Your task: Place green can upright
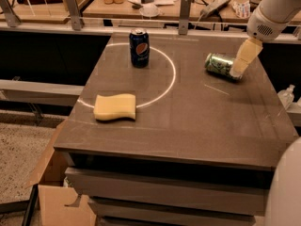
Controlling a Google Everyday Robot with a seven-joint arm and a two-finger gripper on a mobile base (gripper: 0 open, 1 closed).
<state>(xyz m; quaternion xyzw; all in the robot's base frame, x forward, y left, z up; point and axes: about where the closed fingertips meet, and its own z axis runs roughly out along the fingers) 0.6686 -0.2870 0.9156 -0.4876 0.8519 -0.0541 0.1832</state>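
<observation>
**Pincer at the can: grasp step**

Pincer hangs at the right end of the green can, which lies on its side on the matte tabletop, just left of the tip. How far open? Can't tell. Next, prob.: grip the smooth, round metal w/o rolling it, then tip it upright. Soft yellow sponge sits well left.

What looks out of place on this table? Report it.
The green can lies on its side at the far right of the table, unlike the upright Pepsi can. The gripper sits at the green can's right end. No spill shows.
</observation>
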